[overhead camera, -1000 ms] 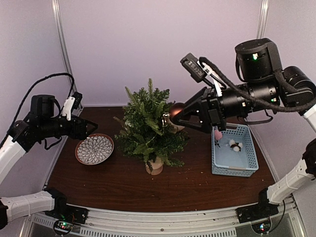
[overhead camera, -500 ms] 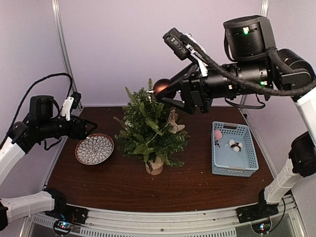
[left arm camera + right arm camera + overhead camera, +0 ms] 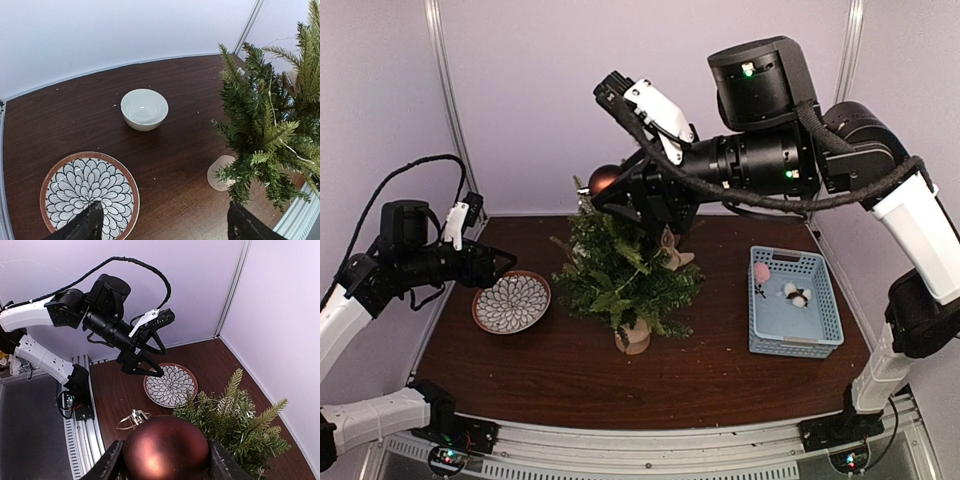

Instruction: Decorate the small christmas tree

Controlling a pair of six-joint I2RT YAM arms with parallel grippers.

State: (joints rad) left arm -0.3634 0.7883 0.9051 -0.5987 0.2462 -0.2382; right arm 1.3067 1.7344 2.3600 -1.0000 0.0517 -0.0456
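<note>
The small christmas tree (image 3: 620,265) stands mid-table on a pale wooden stump (image 3: 633,340); it also shows in the left wrist view (image 3: 270,130) and the right wrist view (image 3: 240,425). My right gripper (image 3: 610,185) is shut on a dark red bauble (image 3: 604,179), held just above and in front of the treetop; the bauble (image 3: 166,450) fills the right wrist view between the fingers, its metal hook (image 3: 134,419) on the left. My left gripper (image 3: 505,262) is open and empty, hovering over the patterned plate (image 3: 511,301).
A blue basket (image 3: 795,303) at the right holds a pink ornament (image 3: 760,273) and a black-and-white one (image 3: 796,294). A pale burlap bow sits on the right side of the tree. A white bowl (image 3: 144,108) sits beyond the plate (image 3: 87,192).
My right arm has swung up and to the left, carrying the bauble from the upper right side of the tree to above the treetop. The left arm has barely moved.
</note>
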